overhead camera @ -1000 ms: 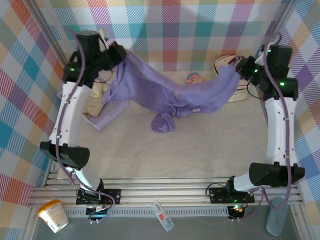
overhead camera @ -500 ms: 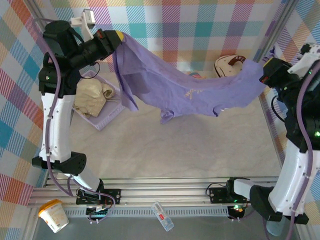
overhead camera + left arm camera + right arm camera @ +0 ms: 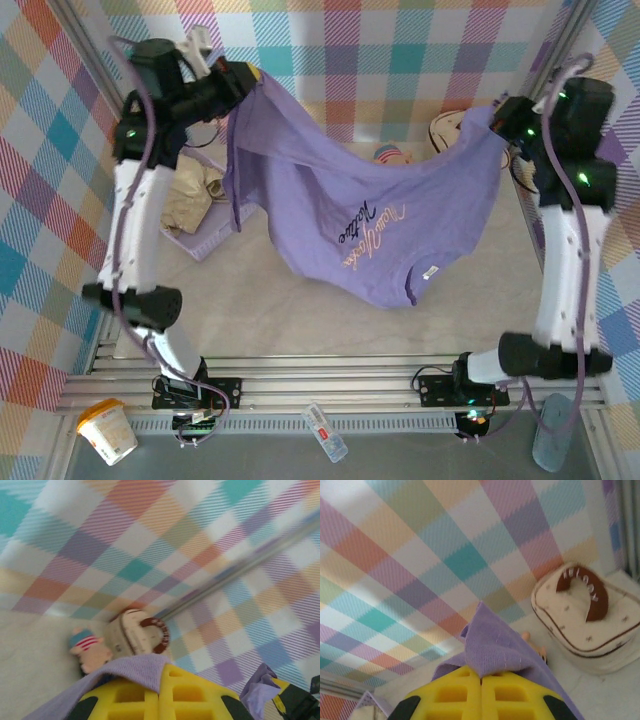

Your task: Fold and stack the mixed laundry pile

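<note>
Purple T-shirt [image 3: 360, 215] — dark and pink script unreadable, case handle [image 3: 580, 580] reads "MELODY"

Brown handle [image 3: 581, 581] of the cream round case [image 3: 567, 627]: pale capitals follow the arch and read "MELODY", though the first letter could be an H.
Script print [image 3: 372, 234] on the lavender T-shirt [image 3: 300, 180]: dark and pinkish cursive in two lines, seen upside down; the words cannot be made out.
White tag [image 3: 430, 272] near the T-shirt's lower edge: too small to read.
Packet [image 3: 325, 432] on the front rail: a red mark, lettering illegible.
</note>
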`<state>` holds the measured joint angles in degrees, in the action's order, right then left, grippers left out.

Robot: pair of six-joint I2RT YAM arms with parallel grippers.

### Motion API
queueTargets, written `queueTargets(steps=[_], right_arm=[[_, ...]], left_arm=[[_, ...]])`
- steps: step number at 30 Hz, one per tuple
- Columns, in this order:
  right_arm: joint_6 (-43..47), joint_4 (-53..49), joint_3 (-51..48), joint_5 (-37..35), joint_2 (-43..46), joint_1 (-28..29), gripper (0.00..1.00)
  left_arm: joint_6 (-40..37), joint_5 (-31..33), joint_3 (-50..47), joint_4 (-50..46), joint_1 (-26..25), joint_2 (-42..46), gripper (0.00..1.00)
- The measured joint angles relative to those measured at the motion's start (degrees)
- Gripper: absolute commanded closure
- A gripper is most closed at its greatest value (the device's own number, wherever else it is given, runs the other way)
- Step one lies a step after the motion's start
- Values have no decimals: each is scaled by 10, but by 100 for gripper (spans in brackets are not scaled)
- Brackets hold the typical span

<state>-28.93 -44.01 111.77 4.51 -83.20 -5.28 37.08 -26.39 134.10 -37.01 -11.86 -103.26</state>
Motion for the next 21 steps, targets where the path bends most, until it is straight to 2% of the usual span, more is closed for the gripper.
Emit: queueTargets(steps=[4, 10, 21], right_arm=[[-17, 11, -65, 14, -35, 0, 100], [-17, 24, -67, 21, 2, 0, 100], [3, 10, 139, 87, 25, -4, 100]], left_arm=[[4, 17, -14, -12, 0, -59, 100], [-9, 15, -9, -16, 0, -47, 100], [-4, -59, -3, 28, 0, 43, 100]])
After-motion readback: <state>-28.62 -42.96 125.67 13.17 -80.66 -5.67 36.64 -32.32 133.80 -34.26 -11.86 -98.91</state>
